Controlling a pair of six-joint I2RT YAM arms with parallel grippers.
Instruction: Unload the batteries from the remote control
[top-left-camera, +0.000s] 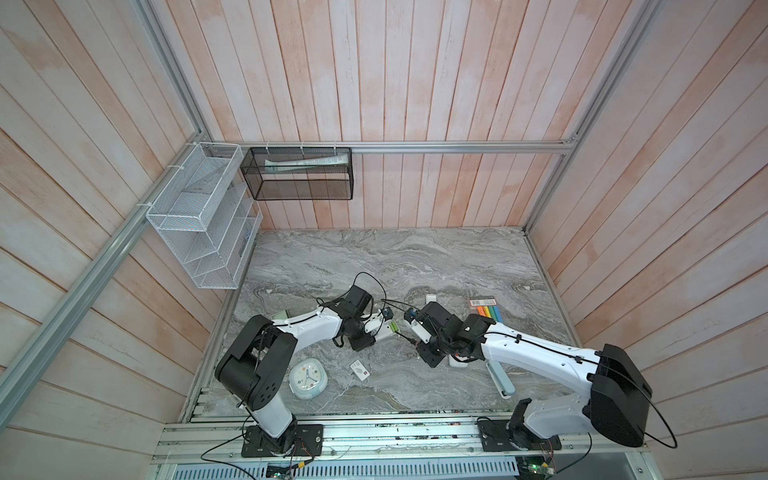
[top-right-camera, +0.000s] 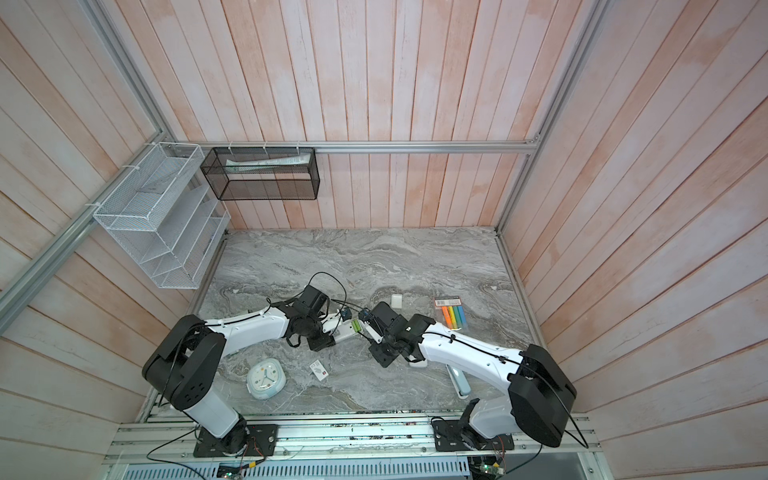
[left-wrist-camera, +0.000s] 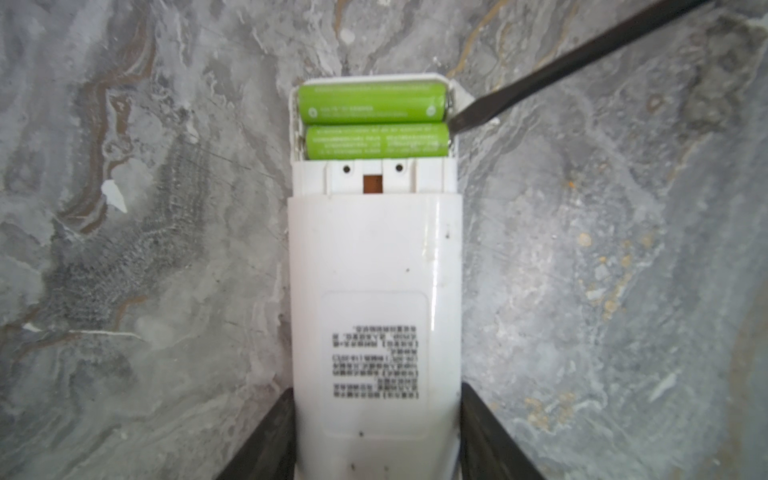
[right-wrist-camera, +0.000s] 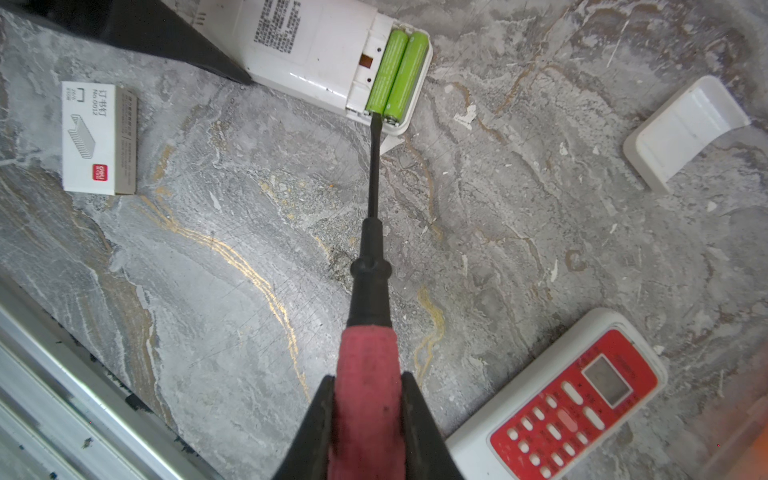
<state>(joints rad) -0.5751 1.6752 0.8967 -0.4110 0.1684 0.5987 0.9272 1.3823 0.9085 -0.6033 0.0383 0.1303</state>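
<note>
My left tool (left-wrist-camera: 377, 399) is clamped on the white remote control (left-wrist-camera: 374, 257), one finger against each long side, label side up. The left wrist view shows this best: the battery bay is uncovered and two green batteries (left-wrist-camera: 376, 141) lie in it side by side, across the remote's width.

My right tool (right-wrist-camera: 368, 386) grips the red handle of the screwdriver (right-wrist-camera: 368, 299). Only the right wrist view shows that grip. It also shows the black blade reaching to one end of the batteries, at the edge of the bay; whether the tip touches metal or plastic I cannot tell.

That view alone takes in the loose battery cover (right-wrist-camera: 685, 133), a second remote (right-wrist-camera: 577, 399) with a red face, and a staple box (right-wrist-camera: 97, 139), all lying apart on the table (right-wrist-camera: 249, 249).

In both top views the batteries are just a green speck between my two tools. A top view adds a round clock (top-left-camera: 308, 378) and a pack of coloured markers (top-left-camera: 490, 311).
</note>
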